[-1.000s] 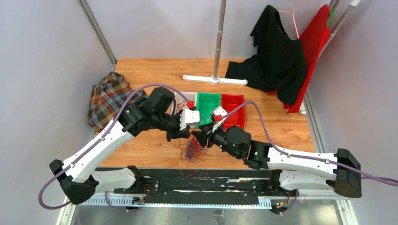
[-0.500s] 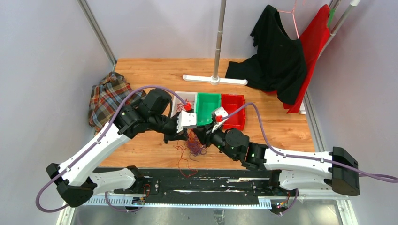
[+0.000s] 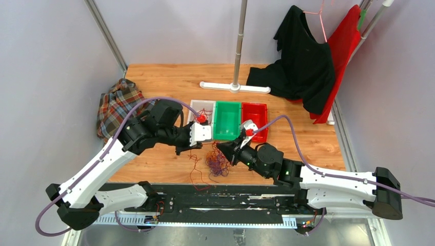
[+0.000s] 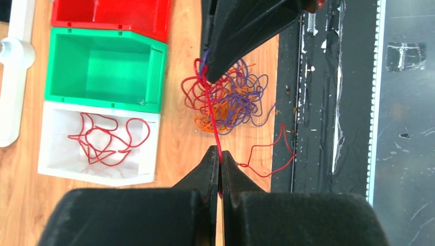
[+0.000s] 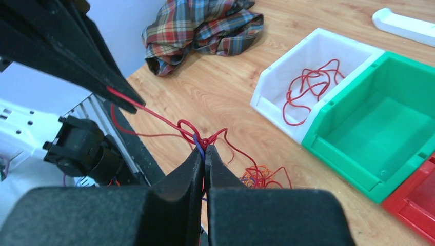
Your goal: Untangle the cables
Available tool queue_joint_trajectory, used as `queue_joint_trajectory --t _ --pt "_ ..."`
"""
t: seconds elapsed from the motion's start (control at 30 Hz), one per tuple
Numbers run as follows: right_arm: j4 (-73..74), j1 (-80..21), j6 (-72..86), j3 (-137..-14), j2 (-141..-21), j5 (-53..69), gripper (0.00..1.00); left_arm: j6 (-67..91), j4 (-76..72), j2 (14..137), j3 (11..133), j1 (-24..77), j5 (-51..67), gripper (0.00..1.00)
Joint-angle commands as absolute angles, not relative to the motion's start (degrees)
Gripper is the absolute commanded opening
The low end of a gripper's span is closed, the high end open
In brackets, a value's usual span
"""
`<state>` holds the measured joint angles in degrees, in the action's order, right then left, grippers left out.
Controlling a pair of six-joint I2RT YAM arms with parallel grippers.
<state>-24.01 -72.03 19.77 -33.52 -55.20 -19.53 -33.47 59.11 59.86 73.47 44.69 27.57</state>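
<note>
Cables [image 4: 225,102] pinched by left claw [image 4: 220,155], right claw [image 5: 204,152]

Tangled cables [image 3: 217,163] on wooden table [image 3: 164,82], right fingers [image 3: 225,150] at clump's far edge, green bin [image 3: 227,121] and red bin [image 3: 255,119] behind

On one wooden tabletop [image 3: 164,77]: two arms, left arm [image 3: 102,164] and right arm [image 3: 333,179], with one end effector apiece, left end effector [image 4: 220,156] and right end effector [image 5: 204,151]. Three plastic bins in a row: one white bin [image 4: 51,154], one green bin [image 3: 227,120], one red bin [image 3: 255,115]. One tangled clump of cables [image 3: 218,161] in three colours: red, orange, purple. One loose red wire [image 4: 107,141] in the white bin. One plaid cloth [image 3: 117,107], one pole stand [image 3: 235,86], two hanging garments: one black garment [image 3: 302,66], one red garment [image 3: 346,46].
</note>
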Motion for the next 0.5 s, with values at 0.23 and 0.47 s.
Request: queue_joint_trajectory --t 0.23,0.47 --pt "-12.60 -72.60 21.81 -37.22 -58.19 -16.68 0.17 -32.99 59.94 57.78 77.75 44.47 26.94 0.00" --pt "-15.67 -72.60 21.47 -39.40 -61.66 -16.25 0.20 -32.26 59.94 57.50 78.20 44.47 27.16 0.00"
